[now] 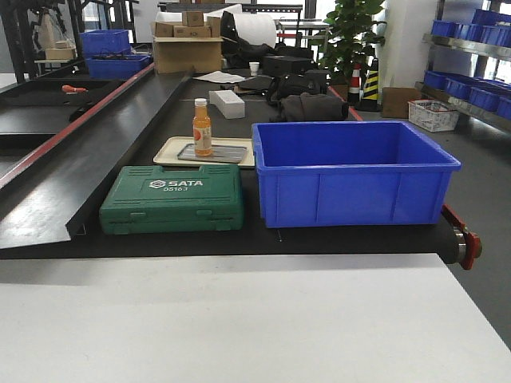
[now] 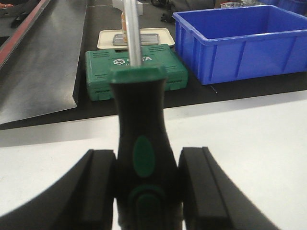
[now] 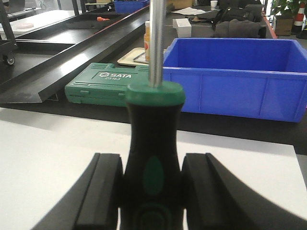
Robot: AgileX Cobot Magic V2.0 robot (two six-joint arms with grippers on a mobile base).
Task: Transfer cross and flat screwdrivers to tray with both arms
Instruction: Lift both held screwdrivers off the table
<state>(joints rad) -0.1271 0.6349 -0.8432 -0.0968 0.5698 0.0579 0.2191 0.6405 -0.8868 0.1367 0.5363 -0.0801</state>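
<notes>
The left gripper (image 2: 146,184) is squeezed tight on the fat black-and-green handle of one screwdriver (image 2: 139,110). The right gripper (image 3: 152,191) clamps a second screwdriver (image 3: 153,120) the same way. The tips are out of sight, so nobody can tell which is cross and which is flat. Both tools are held over the white table (image 1: 239,319), not in the tray yet.

At the back, on the left, sits the green SATA tool case (image 1: 172,198). Behind it lies the grey metal tray (image 1: 227,154), on top of a cream tray (image 1: 164,152), with an orange bottle (image 1: 202,128) standing at its left end. The big blue bin (image 1: 351,171) is just beside it on the right.

A long shaft could hit the bottle and tip it over. The two grippers could bump, since both go to one small tray. A screwdriver let go too high could roll off or drop into the blue bin.
</notes>
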